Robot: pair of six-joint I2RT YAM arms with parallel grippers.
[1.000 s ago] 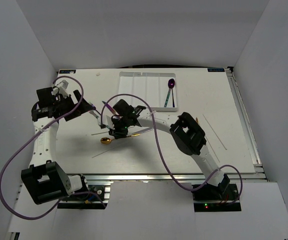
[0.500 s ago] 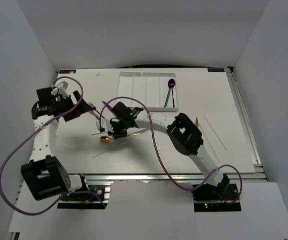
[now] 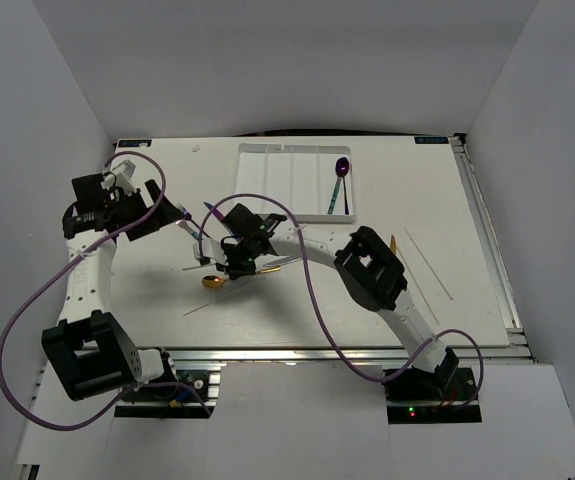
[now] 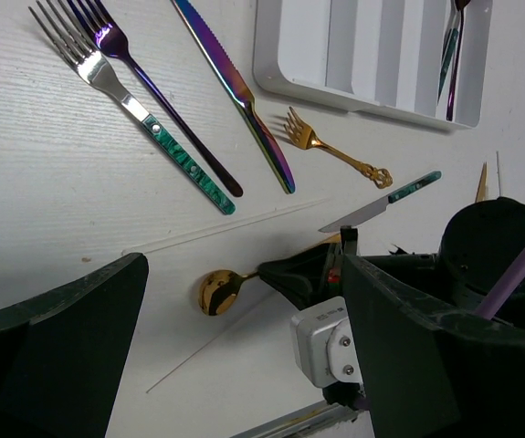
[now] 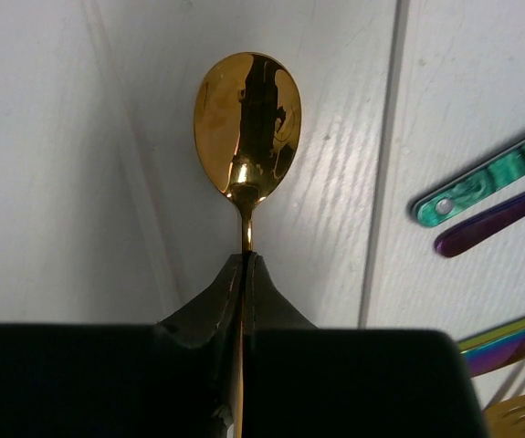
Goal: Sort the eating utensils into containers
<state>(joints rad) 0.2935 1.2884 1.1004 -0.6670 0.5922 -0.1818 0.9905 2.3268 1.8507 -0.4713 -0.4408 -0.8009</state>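
Right wrist view: the right gripper [image 5: 246, 265] has settled and pinched the neck of the gold spoon [image 5: 247, 123], which lies on the table [image 3: 417, 200], ready for the white tray [image 3: 277, 180], while the left gripper [image 3: 175, 214] gapes wide.

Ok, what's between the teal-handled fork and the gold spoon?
Left wrist view: only a thin grey stick lies between the teal-handled fork and the gold spoon.

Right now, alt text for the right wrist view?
The right gripper is shut on the stem of a gold spoon, bowl up-frame, over the white table. A teal handle and a purple handle poke in at right.
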